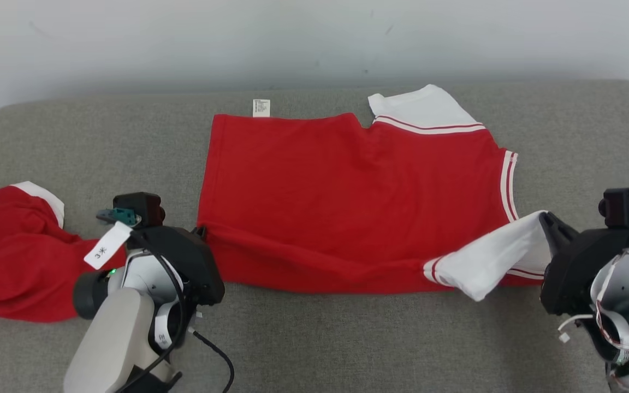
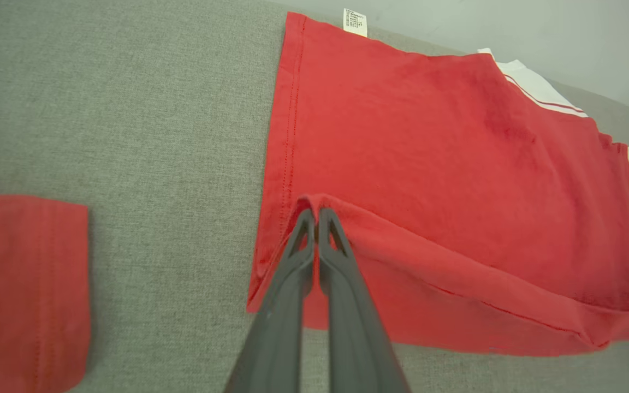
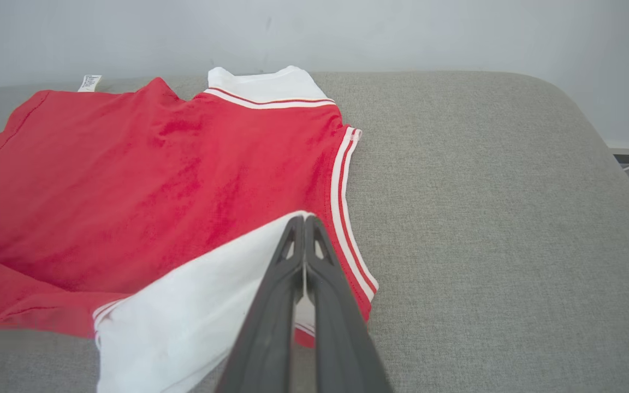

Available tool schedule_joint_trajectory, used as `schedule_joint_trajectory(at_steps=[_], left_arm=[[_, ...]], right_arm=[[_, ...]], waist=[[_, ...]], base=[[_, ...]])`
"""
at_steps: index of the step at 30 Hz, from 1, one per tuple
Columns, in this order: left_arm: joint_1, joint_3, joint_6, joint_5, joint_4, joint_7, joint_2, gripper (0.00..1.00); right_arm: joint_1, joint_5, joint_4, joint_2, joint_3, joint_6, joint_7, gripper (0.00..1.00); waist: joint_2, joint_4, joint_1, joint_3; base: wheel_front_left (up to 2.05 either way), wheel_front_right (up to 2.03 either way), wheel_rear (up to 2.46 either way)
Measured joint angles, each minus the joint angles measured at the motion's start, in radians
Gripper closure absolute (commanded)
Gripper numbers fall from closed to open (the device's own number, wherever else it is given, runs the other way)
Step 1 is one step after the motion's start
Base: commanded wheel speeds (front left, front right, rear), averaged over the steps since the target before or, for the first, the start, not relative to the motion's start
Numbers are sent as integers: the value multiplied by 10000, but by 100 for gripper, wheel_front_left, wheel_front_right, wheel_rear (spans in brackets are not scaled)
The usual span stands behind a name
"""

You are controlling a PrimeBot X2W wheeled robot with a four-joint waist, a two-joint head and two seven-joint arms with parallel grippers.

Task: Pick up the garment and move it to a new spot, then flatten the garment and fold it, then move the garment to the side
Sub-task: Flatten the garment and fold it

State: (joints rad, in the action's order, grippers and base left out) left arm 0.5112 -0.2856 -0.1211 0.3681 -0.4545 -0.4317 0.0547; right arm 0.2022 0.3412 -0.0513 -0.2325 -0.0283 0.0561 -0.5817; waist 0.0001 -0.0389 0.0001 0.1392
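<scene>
Now left end effector (image 2: pixel 314 214) clamps garment (image 1: pixel 347 196) edge; right end effector (image 3: pixel 303 221) clamps its white sleeve (image 3: pixel 183 311).

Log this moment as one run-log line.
phase: fold | left gripper: shut on red shirt near edge | right gripper: shut on white sleeve, lifted | second red garment: far left

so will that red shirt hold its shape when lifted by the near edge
Probably floppy: the white sleeve pinched by the right end effector sags, and the shirt hem bunches at the left end effector. Likely light, being thin cloth. It may drag on the textured grey surface rather than slide.
</scene>
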Motion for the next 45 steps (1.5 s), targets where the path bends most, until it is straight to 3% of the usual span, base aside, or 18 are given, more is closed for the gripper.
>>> schedule_joint_trajectory(at_steps=[21,45], left_arm=[[937,150,-23,-247,-1244,545,-165,100],[1651,-226,-2,-226,-2349,1390,-221,100]], right_arm=[[2801,-165,3260,65,569,-564,940,100],[4162,-529,5990,286,838,-738,2625,100]], waist=[[0,245,0,517],[0,350,-1,671]], base=[[0,0,0],[0,0,0]])
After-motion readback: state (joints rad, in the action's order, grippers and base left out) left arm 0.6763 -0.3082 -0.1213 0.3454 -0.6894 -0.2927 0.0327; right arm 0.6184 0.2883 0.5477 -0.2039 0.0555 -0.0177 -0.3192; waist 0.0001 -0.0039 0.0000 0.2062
